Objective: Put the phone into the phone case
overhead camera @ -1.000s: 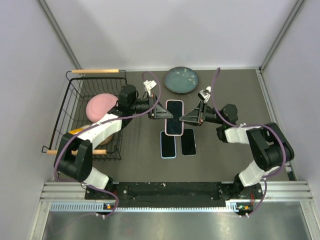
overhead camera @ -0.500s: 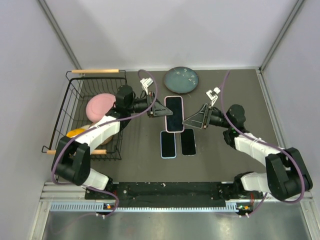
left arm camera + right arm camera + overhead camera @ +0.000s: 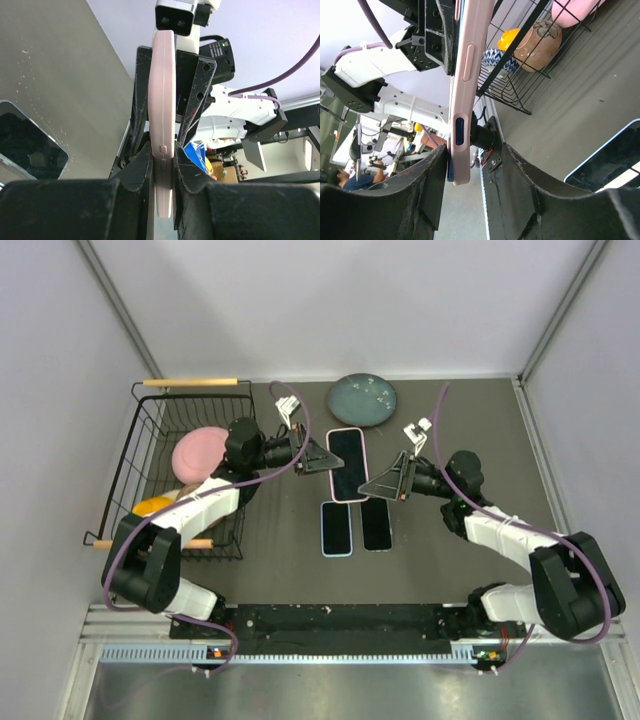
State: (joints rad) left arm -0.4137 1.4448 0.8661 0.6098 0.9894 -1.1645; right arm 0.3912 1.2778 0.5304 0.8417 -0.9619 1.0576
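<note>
The phone [image 3: 347,462] shows its dark screen inside the pink phone case [image 3: 364,468], held above the table's middle. My left gripper [image 3: 312,457] is shut on the case's left edge; in the left wrist view both fingers press the pink case [image 3: 163,115] edge-on at my left gripper [image 3: 164,167]. My right gripper [image 3: 386,483] stands open at the case's right edge. The right wrist view has the pink case [image 3: 468,75] resting against the left finger of my right gripper [image 3: 472,167], with a gap to the other finger. A blue phone edge [image 3: 450,172] shows at the case's lower corner.
Two other phones lie flat below the held one, a light-rimmed phone [image 3: 337,528] and a dark phone [image 3: 376,524]. A wire basket [image 3: 140,460] at left holds a pink plate [image 3: 200,453] and a brown pot [image 3: 537,42]. A teal plate [image 3: 363,400] sits at the back.
My right gripper has let go of the case's right edge, its jaws now apart, and drawn back slightly. My left gripper has carried the cased phone a little higher.
</note>
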